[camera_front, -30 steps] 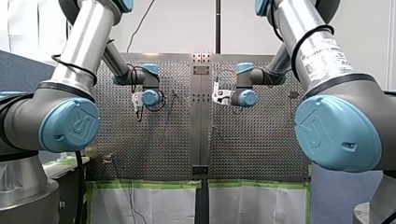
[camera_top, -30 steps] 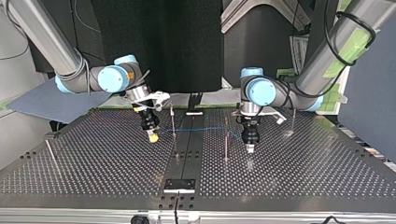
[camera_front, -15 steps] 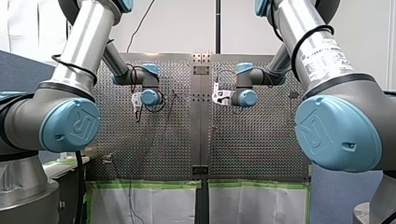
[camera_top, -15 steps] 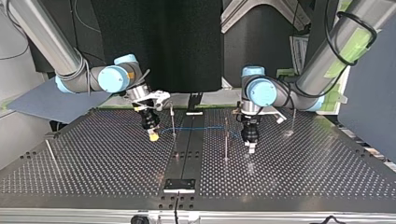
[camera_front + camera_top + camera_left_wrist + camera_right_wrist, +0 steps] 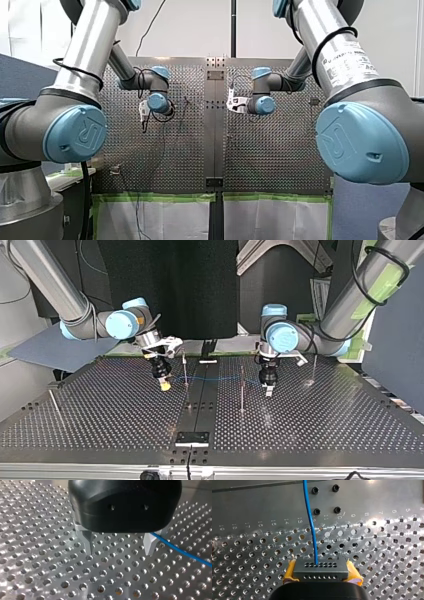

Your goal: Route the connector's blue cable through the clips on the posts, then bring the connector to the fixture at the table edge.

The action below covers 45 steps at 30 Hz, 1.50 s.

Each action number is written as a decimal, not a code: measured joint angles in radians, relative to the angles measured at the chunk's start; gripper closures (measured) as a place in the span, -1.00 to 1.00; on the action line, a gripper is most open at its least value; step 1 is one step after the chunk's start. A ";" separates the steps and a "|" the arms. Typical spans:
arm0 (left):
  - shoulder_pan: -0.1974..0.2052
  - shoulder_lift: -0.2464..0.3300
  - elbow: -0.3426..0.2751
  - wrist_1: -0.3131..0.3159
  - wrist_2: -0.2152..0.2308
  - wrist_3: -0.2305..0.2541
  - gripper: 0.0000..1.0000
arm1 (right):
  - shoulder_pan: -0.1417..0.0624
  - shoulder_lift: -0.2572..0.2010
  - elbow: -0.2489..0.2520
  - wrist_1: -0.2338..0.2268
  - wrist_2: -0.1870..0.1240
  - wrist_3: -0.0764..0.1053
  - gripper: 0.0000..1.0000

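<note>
Front camera between the arms (image 5: 85, 55), facing the upright silver perforated metal table (image 5: 270, 150); top camera high above, looking down — both span all of it; wrist cameras close over its holes, right one on the dark grey block connector (image 5: 320, 570), both sharing the thin blue cable (image 5: 185, 552) with top view.

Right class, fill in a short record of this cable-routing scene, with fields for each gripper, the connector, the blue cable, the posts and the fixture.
Left gripper: open, nothing between its fingers
Right gripper: shut on the connector, a yellow pad on either side
Blue cable: leaves the connector, passes both posts, ends beside one left finger
Clips: too small to tell whether the cable sits in them
Fixture: at the table edge, apart from the connector
</note>
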<state>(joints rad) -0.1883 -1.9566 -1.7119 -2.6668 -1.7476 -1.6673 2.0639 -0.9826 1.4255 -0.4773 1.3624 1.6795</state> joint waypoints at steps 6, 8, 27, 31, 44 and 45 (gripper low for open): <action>-0.002 0.045 -0.046 0.030 0.024 -0.041 -1.00 | -0.001 0.000 0.000 0.002 0.000 -0.001 1.00; -0.006 0.062 -0.063 0.046 0.039 -0.058 -1.00 | -0.001 0.000 0.000 0.002 0.000 -0.002 1.00; -0.035 0.177 -0.218 0.117 0.107 -0.139 -1.00 | 0.000 0.000 0.000 0.016 0.001 -0.005 1.00; -0.041 0.178 -0.250 0.101 0.119 -0.146 -1.00 | 0.000 0.001 0.000 0.018 0.001 -0.006 1.00; -0.045 0.180 -0.283 0.091 0.145 -0.149 -1.00 | 0.000 0.001 0.000 0.020 0.000 -0.006 1.00; -0.046 0.181 -0.283 0.091 0.145 -0.148 -1.00 | 0.000 0.001 0.000 0.020 0.000 -0.006 1.00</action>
<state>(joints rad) -0.2341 -1.7757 -1.9953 -2.5758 -1.6024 -1.8157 2.0640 -0.9818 1.4256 -0.4571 1.3624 1.6738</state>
